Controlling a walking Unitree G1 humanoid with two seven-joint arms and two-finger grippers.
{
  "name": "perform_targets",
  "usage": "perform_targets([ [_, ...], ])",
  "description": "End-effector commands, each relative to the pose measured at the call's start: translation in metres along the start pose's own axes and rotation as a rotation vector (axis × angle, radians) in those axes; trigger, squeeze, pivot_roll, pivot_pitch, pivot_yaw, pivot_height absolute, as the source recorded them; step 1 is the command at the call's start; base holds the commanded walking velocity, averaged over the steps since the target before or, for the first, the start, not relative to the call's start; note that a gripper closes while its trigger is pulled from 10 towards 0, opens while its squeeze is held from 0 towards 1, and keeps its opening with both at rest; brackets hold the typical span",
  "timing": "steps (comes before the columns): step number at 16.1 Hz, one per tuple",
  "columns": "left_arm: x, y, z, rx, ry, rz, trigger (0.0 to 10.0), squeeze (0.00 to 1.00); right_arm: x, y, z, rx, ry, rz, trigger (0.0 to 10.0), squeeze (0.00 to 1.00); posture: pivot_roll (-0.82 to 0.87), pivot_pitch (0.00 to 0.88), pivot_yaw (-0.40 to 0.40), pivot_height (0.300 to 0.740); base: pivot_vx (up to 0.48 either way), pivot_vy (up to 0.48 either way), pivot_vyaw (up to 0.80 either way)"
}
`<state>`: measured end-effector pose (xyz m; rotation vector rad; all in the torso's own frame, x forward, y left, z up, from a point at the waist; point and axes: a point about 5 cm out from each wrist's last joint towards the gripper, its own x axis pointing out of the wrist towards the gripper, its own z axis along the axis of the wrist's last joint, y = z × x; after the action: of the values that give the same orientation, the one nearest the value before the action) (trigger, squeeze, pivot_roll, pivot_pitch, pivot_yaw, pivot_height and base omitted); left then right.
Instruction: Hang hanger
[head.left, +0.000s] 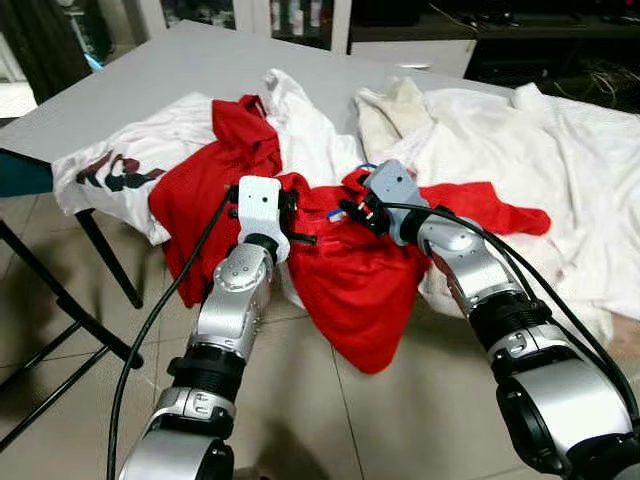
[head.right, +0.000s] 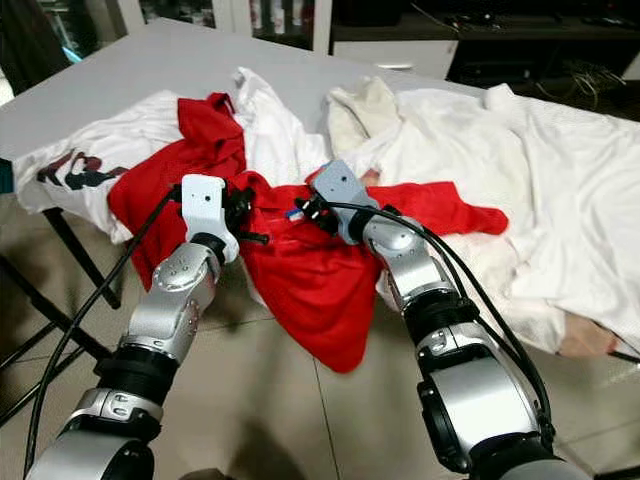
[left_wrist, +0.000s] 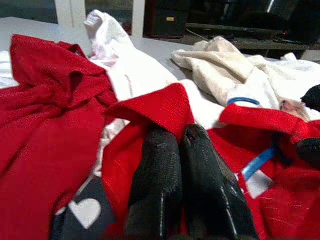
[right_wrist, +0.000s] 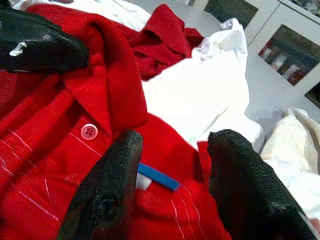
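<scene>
Grey and smooth, the surface (head.left: 150, 75) carries a heap of crumpled clothes, with tiled floor (head.left: 400, 420) below its edge. At the near edge, draped partly over the side, lies a red polo shirt (head.left: 350, 280) of fine knitted cloth with thin pale stripes, a pinkish-red button (right_wrist: 89, 131) at its placket and a blue loop with a white label (right_wrist: 157, 176) inside the neck. Its collar (left_wrist: 160, 107) stands up in a folded point. No hanger can be made out among the clothes.

Left tool (head.left: 297, 212) has its two black fingers (left_wrist: 155, 180) pressed together on the red collar fabric, the cloth pinched between them. Right tool (head.left: 352, 208) sits just beside it at the neck opening, its fingers (right_wrist: 112, 185) spread apart above the blue loop, gripping nothing.

Around the polo lie a second red garment (head.left: 235, 140) bunched further back, a white T-shirt with a dark red print (head.left: 120, 170) at the left, and wrinkled white and cream garments (head.left: 520, 150) spreading to the right.
</scene>
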<state>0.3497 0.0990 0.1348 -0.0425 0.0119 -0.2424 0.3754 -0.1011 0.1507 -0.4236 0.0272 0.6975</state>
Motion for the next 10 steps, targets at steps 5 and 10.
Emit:
perform_targets([
  [5, 0.0012, -0.0023, 0.0011, -0.006, 0.0, -0.003, 10.0, 0.0, -0.0011, -0.0076, 0.0059, -0.005, -0.023, -0.012, 10.0, 0.0, 0.09, 0.0, -0.028, 0.74, 0.307, 0.299, 0.0],
  [10, 0.0014, -0.0021, 0.0013, -0.001, 0.0, -0.006, 10.0, 0.0, -0.0013, -0.0075, 0.0057, -0.002, -0.024, -0.014, 10.0, 0.0, 0.09, 0.0, -0.024, 0.74, 0.31, 0.288, 0.0],
])
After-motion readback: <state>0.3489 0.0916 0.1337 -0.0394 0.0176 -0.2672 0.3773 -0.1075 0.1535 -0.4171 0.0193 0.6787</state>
